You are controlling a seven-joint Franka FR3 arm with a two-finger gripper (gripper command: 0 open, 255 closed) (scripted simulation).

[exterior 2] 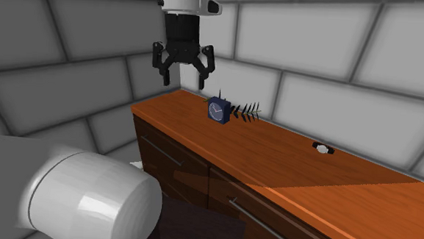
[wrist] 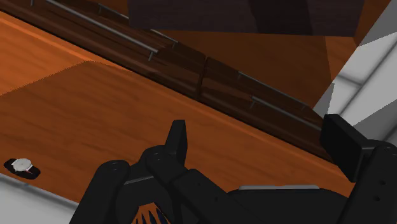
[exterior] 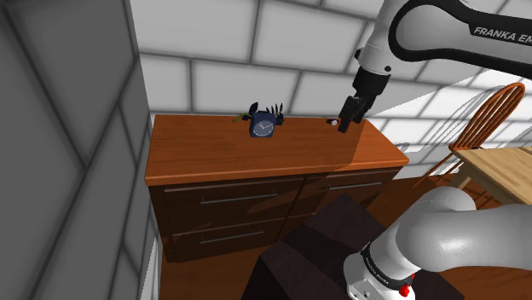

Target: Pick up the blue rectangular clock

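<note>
A grey wall of big blocks (exterior: 256, 51) is seen right behind a long brown wooden chest of drawers (exterior: 256, 162). The chest is made with a smooth orange-brown top and dark drawer fronts with thin bar handles. A big white robot arm with dark joints (exterior: 426, 34) is stretched over the chest from above. A pale wooden table (exterior: 503, 170) and a round-backed wooden chair (exterior: 503, 89) are set on the floor past one end of the chest.

The all-black two-finger gripper (exterior 2: 183, 83) is held in the air above the chest's top. Its two fingers (wrist: 179, 137) are spread wide, and nothing is held between them.

A dark, spiky, twig-like thing (exterior 2: 248, 111) is laid at the back of the chest's top, close to the wall. The small blue box-shaped clock with a round pale face (exterior: 263, 128) is stood upright there too, right by the spiky thing and well apart from the gripper. A tiny watch with a white face and dark strap (wrist: 24, 167) is laid flat near the back edge of the chest's top, further along from the clock.
</note>
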